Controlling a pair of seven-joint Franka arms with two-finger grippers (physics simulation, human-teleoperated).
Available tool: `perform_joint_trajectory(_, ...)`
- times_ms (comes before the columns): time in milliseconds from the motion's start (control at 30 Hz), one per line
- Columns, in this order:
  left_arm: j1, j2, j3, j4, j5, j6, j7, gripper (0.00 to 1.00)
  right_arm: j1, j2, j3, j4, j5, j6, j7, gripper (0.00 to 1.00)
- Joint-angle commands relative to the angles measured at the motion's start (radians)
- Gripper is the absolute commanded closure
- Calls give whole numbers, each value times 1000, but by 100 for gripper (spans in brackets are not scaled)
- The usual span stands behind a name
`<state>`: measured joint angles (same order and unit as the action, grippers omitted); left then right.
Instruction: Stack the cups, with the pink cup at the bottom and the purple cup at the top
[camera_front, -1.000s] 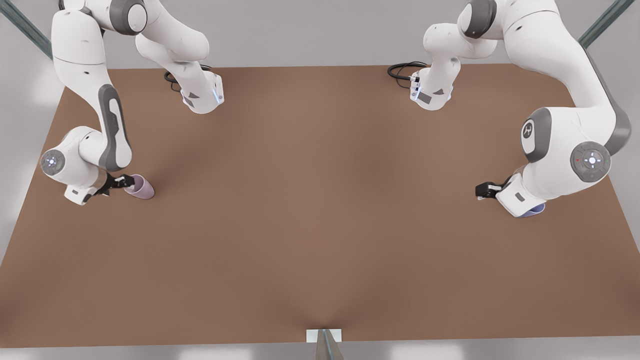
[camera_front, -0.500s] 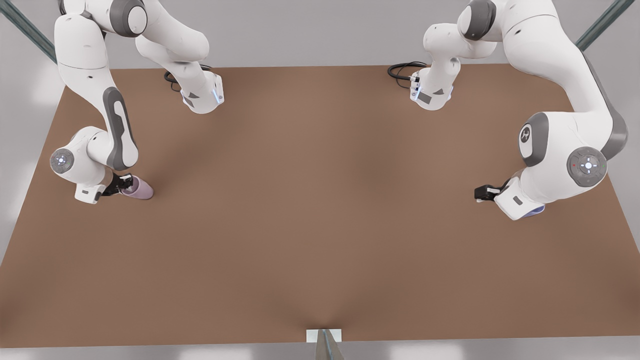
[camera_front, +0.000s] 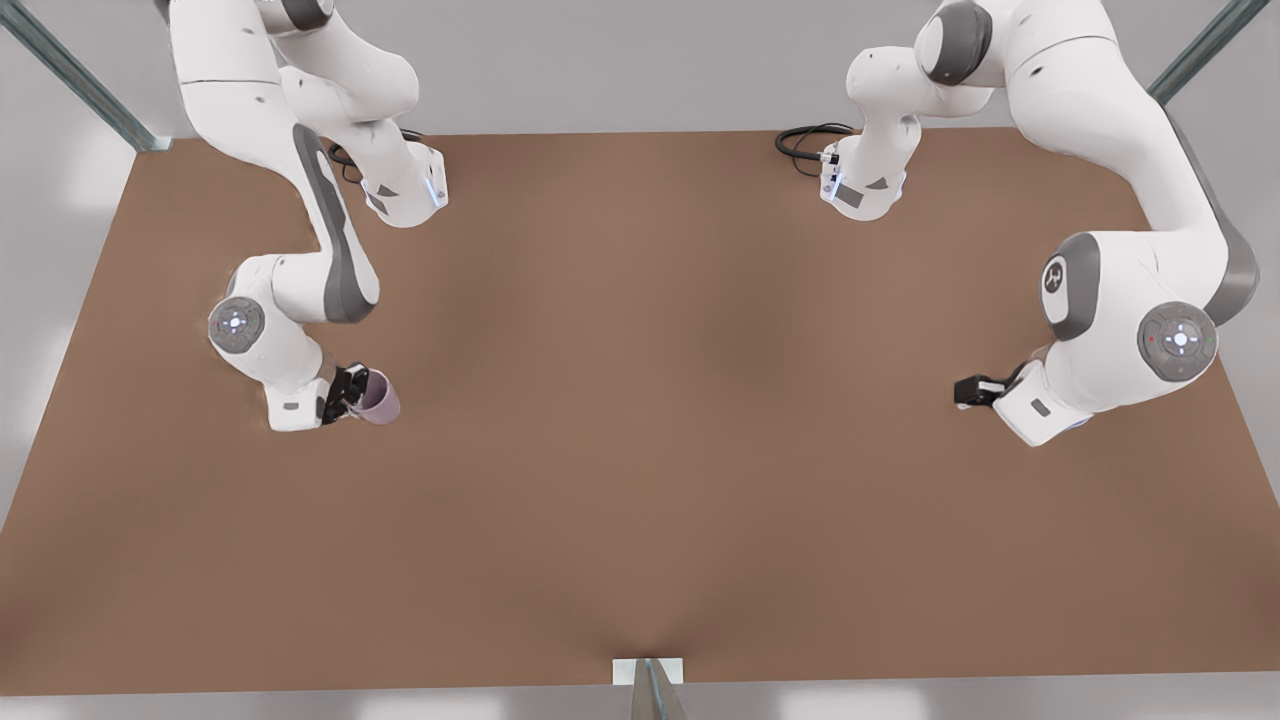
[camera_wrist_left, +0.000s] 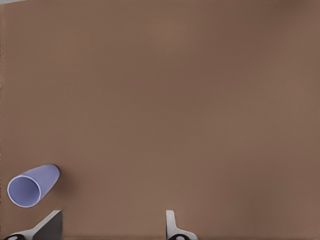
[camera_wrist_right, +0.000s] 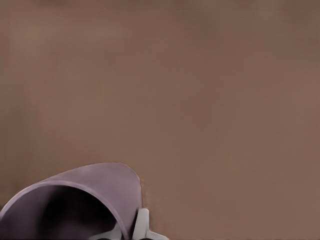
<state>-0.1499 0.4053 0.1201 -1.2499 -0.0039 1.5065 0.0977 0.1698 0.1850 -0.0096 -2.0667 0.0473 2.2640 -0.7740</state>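
The pink cup (camera_front: 381, 400) is at the front view's left, tilted, with my right gripper (camera_front: 352, 398) shut on its rim. In the right wrist view the pink cup (camera_wrist_right: 102, 187) shows its dark inside, and a pale fingertip (camera_wrist_right: 142, 224) presses on its wall. The purple cup (camera_wrist_left: 31, 184) stands upright on the table, mouth toward the left wrist camera. My left gripper (camera_wrist_left: 112, 229) hangs open above the table, the cup just outside one of its fingers (camera_wrist_left: 50, 225). In the front view that arm's hand (camera_front: 1030, 412) at the right covers the purple cup.
The brown table (camera_front: 640, 420) stretches wide between the two arms. Both arm bases (camera_front: 405, 190) and a black cable (camera_front: 805, 140) sit along the far edge. A small grey post (camera_front: 648, 680) stands at the middle of the near edge.
My right gripper has carried the pink cup toward the table's middle, to the front view's right. The left arm shifted only slightly, and its hand now covers the purple cup.
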Motion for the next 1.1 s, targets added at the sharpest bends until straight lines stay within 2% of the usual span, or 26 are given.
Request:
perform_joint_trajectory(0, 1, 0, 9, 1, -1, 0, 4, 0, 14, 59, 141, 111, 37, -96, 846, 79)
perform_joint_trajectory(33, 4, 7, 18, 1, -4, 1, 5, 0, 16, 96, 175, 160, 48, -98, 913, 79)
perform_joint_trajectory(67, 23, 10, 19, 1, -5, 18, 16, 0, 49, 180, 209, 284, 72, -129, 1009, 79)
perform_joint_trajectory(100, 33, 13, 19, 1, -7, 18, 22, 0, 79, 208, 209, 333, 71, -132, 1076, 79)
perform_joint_trajectory(167, 105, 38, 19, 1, -39, 32, 121, 0, 244, 393, 195, 597, 59, -181, 1358, 79)
perform_joint_trajectory(233, 207, 61, 19, -8, -42, 81, 315, 0, 447, 592, 50, 890, 60, -238, 1561, 79)
perform_joint_trajectory(300, 308, 101, 19, -10, -47, 130, 496, 0, 534, 728, 2, 1059, 66, -236, 1673, 79)
perform_joint_trajectory(400, 389, 170, 19, -13, -47, 215, 640, 0, 599, 843, -1, 1172, 63, -224, 1782, 79)
perform_joint_trajectory(533, 441, 250, 19, -26, -62, 310, 757, 0, 609, 870, 0, 1174, 60, -221, 1806, 79)
perform_joint_trajectory(700, 452, 210, 69, -290, -62, 600, 981, 0, 616, 881, 5, 1174, 60, -202, 1808, 79)
perform_joint_trajectory(733, 452, 202, 70, -325, -62, 626, 991, 0, 616, 881, 7, 1174, 60, -202, 1819, 62)
perform_joint_trajectory(767, 452, 196, 84, -353, -62, 650, 1014, 0, 616, 881, 7, 1172, 60, -204, 1828, 39)
perform_joint_trajectory(800, 452, 196, 93, -378, -62, 679, 1021, 0, 616, 881, 7, 1171, 60, -204, 1828, 29)
perform_joint_trajectory(833, 452, 196, 93, -388, -62, 684, 1025, 0, 614, 880, 5, 1168, 60, -204, 1826, 24)
perform_joint_trajectory(933, 452, 170, 104, -447, -62, 686, 1027, 0, 614, 877, 0, 1163, 60, -208, 1822, 23)
perform_joint_trajectory(1067, 454, 188, 104, -447, -62, 687, 1027, 0, 611, 870, 0, 1159, 60, -213, 1820, 22)
